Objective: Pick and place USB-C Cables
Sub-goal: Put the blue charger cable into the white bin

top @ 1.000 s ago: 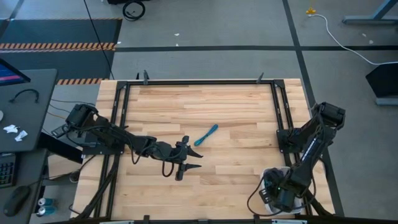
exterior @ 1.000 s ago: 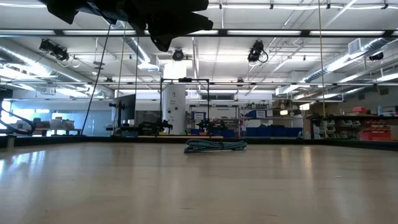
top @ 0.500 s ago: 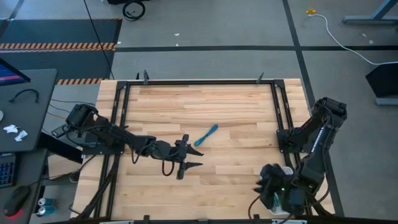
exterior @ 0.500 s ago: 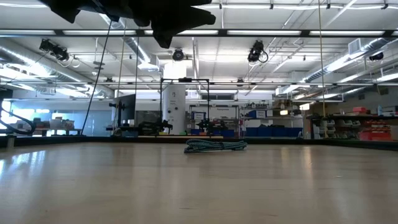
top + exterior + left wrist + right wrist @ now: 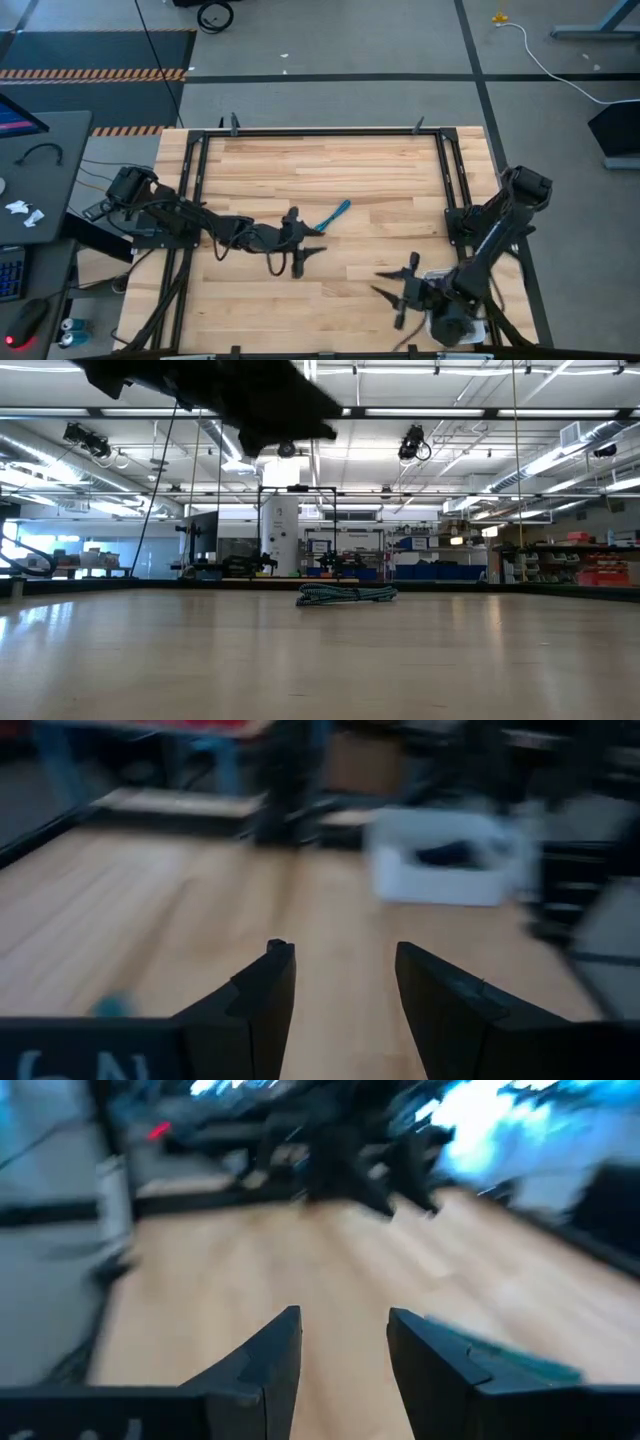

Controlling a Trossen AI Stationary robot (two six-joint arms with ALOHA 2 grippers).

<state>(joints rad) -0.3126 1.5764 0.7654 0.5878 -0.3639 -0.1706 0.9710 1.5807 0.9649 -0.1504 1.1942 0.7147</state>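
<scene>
One teal-blue USB-C cable bundle [image 5: 332, 215] lies flat on the wooden table near its middle; the low view shows it lying lengthwise [image 5: 347, 595]. My left gripper [image 5: 305, 255] hovers open just to the cable's near-left, above the table [image 5: 335, 980]; a blurred teal patch [image 5: 110, 1005] shows beside it. My right gripper [image 5: 380, 282] is open over the near-right part of the table, pointing toward the table's left [image 5: 345, 1330], and the cable [image 5: 520, 1358] shows beyond one finger. Neither gripper touches the cable. No other cables can be made out.
A white bin [image 5: 458, 285] stands at the table's near-right corner, partly under the right arm; the left wrist view shows dark things in the bin [image 5: 445, 860]. A black frame [image 5: 320, 132] borders the table. The left arm [image 5: 210, 390] hangs above the table in the low view.
My right arm has swung from over the white bin at the near-right corner toward the table's left, and its gripper now points out over the wood. My left gripper has turned slightly near the cable. The cable has not moved.
</scene>
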